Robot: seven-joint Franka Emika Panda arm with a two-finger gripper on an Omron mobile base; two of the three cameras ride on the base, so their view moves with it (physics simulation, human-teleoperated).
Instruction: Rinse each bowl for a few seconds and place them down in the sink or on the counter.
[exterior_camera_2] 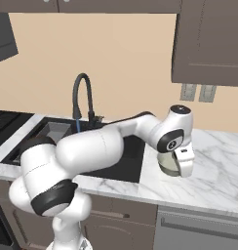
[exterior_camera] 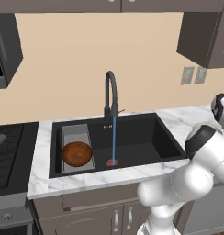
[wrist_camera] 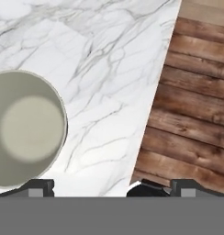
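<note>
You've got a black stovetop [exterior_camera: 6, 153] on the far left, dark wall cabinets [exterior_camera_2: 208, 41] up top, two grey outlet plates [exterior_camera: 193, 75] on the beige wall [exterior_camera: 86, 64], and brown wood plank flooring [wrist_camera: 192, 101] below.

The countertop [wrist_camera: 109, 69] is glossy white marble with grey veins. One bowl [exterior_camera: 77, 153] looks like reddish-brown wood; the other [wrist_camera: 26, 128] is matt, smooth cream-grey ceramic. The sink [exterior_camera: 150, 137] is matt black. Rough brown planks make the floor [wrist_camera: 192, 114].
</note>
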